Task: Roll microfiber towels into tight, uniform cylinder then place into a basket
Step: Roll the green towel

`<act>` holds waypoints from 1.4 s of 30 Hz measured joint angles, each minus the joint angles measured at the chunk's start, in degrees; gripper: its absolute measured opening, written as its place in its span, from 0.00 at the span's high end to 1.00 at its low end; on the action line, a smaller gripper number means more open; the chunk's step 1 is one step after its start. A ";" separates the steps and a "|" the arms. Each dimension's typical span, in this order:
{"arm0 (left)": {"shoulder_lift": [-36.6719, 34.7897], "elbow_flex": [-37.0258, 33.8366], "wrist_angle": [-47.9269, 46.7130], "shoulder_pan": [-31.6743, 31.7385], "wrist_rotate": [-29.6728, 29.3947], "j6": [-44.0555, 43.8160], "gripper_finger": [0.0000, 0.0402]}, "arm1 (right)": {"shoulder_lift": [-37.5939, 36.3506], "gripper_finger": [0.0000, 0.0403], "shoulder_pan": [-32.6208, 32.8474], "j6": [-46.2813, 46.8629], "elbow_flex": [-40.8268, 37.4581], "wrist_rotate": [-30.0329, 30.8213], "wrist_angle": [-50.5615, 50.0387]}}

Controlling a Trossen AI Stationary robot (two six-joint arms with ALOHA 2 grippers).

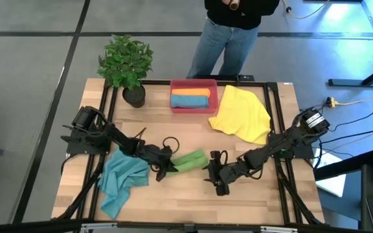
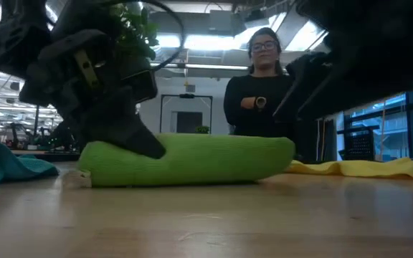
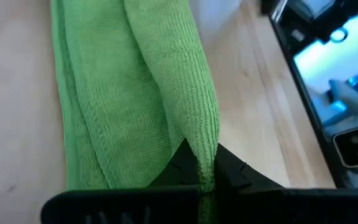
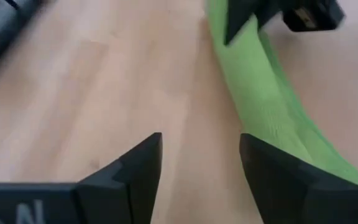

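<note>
A green towel (image 1: 191, 160), rolled into a loose cylinder, lies on the table's middle and fills the low view as the green towel (image 2: 192, 159). My left gripper (image 1: 163, 167) is shut on its left end. My right gripper (image 4: 201, 171) stands open just off the roll's right end, one finger beside the cloth. The red-pink basket (image 1: 175, 107) at the far edge holds an orange roll (image 1: 190, 92) and a blue roll (image 1: 190, 101). A yellow towel (image 1: 241, 114) lies spread at the far right, and a teal towel (image 1: 120, 179) lies crumpled at the near left. My left gripper pinches a raised fold of the green towel (image 3: 207, 163) between its two fingers, at the roll's left end. The fingers (image 2: 140, 137) come from the table's left, slanting down, along the roll. The roll lies on the table. My right gripper: whether its finger (image 4: 278, 180) touches the roll, I cannot tell.
A potted plant (image 1: 127, 65) stands at the far left corner. A person (image 1: 228, 32) stands behind the table's far edge. Bare wood lies along the near edge in front of the roll.
</note>
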 joint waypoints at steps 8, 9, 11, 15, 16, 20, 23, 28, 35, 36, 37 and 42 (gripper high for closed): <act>0.00 -3.19 4.94 -0.74 -0.07 -1.07 1.00 | 4.86 0.46 -1.59 -12.34 -0.02 7.85 0.65; 0.00 -3.14 4.85 -0.85 -0.09 -0.78 1.00 | 5.46 0.46 -1.96 -13.89 -0.02 8.86 1.29; 0.00 -3.09 4.76 -0.90 -0.07 -0.60 1.00 | 6.38 0.46 -2.71 -16.68 -0.02 10.05 2.57; 0.00 -3.07 4.60 -0.90 -0.07 -0.23 1.00 | 7.78 0.46 -4.51 -19.55 -0.02 10.07 3.40; 0.00 -3.05 4.55 -0.90 -0.09 -0.19 1.00 | 7.89 0.46 -4.91 -20.39 -0.03 10.07 3.24; 0.00 -3.02 4.29 -0.95 -0.07 -0.03 1.00 | 7.80 0.46 -5.94 -24.27 -0.04 11.83 4.31; 0.00 -2.94 3.57 -1.34 -0.09 0.34 1.00 | 7.57 0.47 -5.95 -28.00 -0.04 14.87 6.91; 0.00 -2.94 3.39 -1.77 -0.11 0.42 1.00 | 7.54 0.46 -5.88 -29.05 -0.04 12.45 7.39; 0.00 -2.94 3.24 -1.77 -0.09 0.45 1.00 | 7.71 0.49 -6.03 -27.76 -0.04 9.45 4.64; 0.00 -2.94 3.20 -1.78 -0.08 0.53 1.00 | 7.71 0.50 -6.03 -27.76 -0.04 9.06 4.64; 0.00 -2.94 3.17 -1.80 -0.09 0.57 1.00 | 7.71 0.53 -6.03 -27.76 -0.04 8.38 4.66; 0.00 -2.94 2.96 -1.79 0.58 1.69 1.00 | 7.71 0.75 -6.89 -25.45 -0.04 4.19 2.12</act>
